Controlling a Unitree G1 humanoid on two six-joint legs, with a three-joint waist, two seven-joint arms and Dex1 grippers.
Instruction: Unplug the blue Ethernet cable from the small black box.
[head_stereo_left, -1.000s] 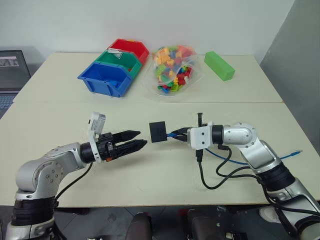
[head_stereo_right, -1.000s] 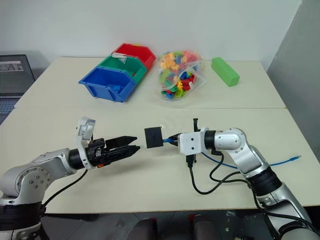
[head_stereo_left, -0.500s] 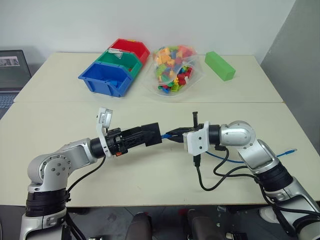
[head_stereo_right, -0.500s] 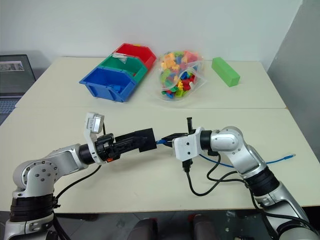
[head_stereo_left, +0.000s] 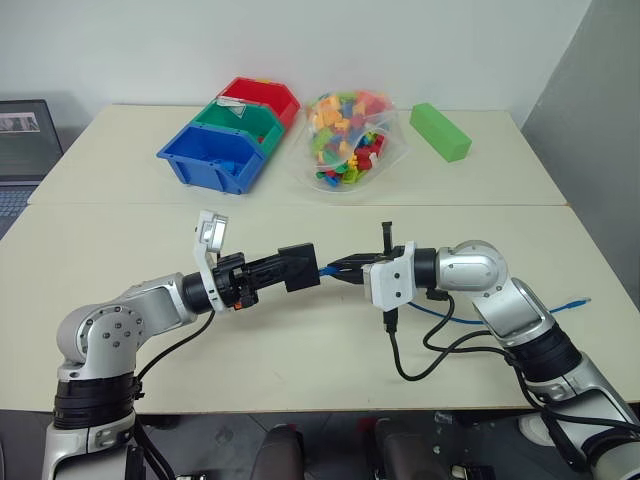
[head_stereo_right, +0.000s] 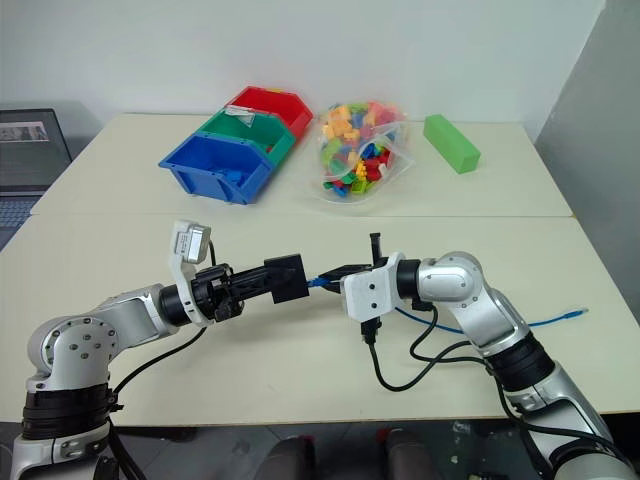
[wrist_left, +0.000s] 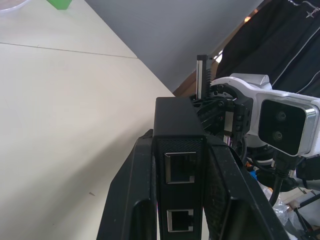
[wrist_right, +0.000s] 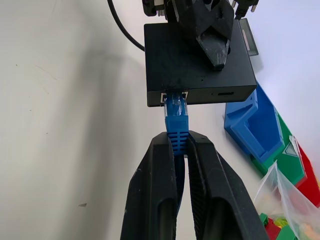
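The small black box (head_stereo_left: 300, 267) is held above the table between both arms, with my left gripper (head_stereo_left: 287, 269) shut on it from the left. In the left wrist view the box (wrist_left: 179, 145) sits between the two fingers and shows two empty ports. My right gripper (head_stereo_left: 342, 267) is shut on the plug of the blue Ethernet cable (wrist_right: 176, 114). The plug sits in a port on the box's side (wrist_right: 197, 65). The rest of the blue cable (head_stereo_left: 573, 301) trails behind the right arm to the table's right edge.
At the back stand a blue bin (head_stereo_left: 212, 158), a green bin (head_stereo_left: 240, 119) and a red bin (head_stereo_left: 263, 95). Beside them are a clear bag of coloured bricks (head_stereo_left: 345, 140) and a green block (head_stereo_left: 438, 131). Black arm cables (head_stereo_left: 430, 352) loop on the table. A laptop (head_stereo_left: 20, 140) is at far left.
My left gripper was open and short of the box; it moved right to the box and shut on it. My right gripper has kept its hold on the plug.
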